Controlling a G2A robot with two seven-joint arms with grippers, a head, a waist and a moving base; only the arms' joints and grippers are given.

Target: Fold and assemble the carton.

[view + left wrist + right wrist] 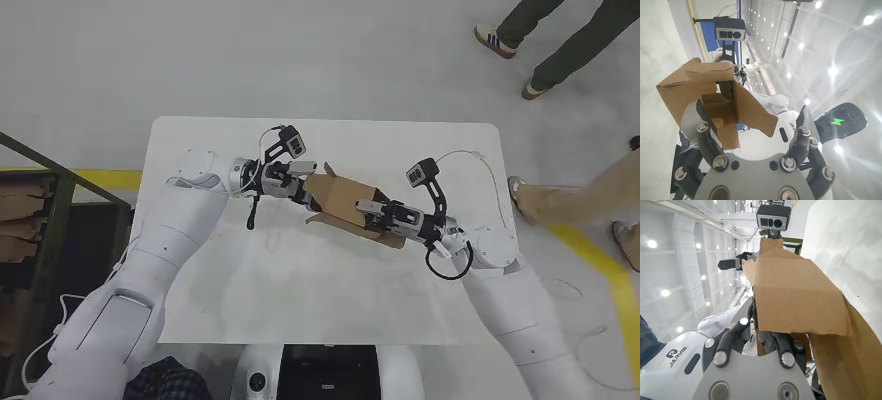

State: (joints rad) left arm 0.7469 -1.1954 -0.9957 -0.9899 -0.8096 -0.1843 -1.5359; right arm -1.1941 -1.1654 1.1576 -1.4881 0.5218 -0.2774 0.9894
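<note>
A brown carton (345,200) is held up over the middle of the white table (300,290), partly unfolded, with loose flaps at both ends. My right gripper (368,208) is shut on one wall of the carton (795,298). The left wrist view shows one dark finger of this right gripper (736,70) inside the box. My left gripper (751,104) is open wide at the carton's other, open end (677,85). One of its fingers (702,113) lies against an inner flap, and the other finger (804,117) is clear of the cardboard. In the top view the left gripper (308,180) sits at the carton's left end.
A dark rack (30,210) holding flat cardboard stands off the table's left edge. People's legs (560,195) are on the floor beyond the right edge. Bare tabletop lies in front of the arms.
</note>
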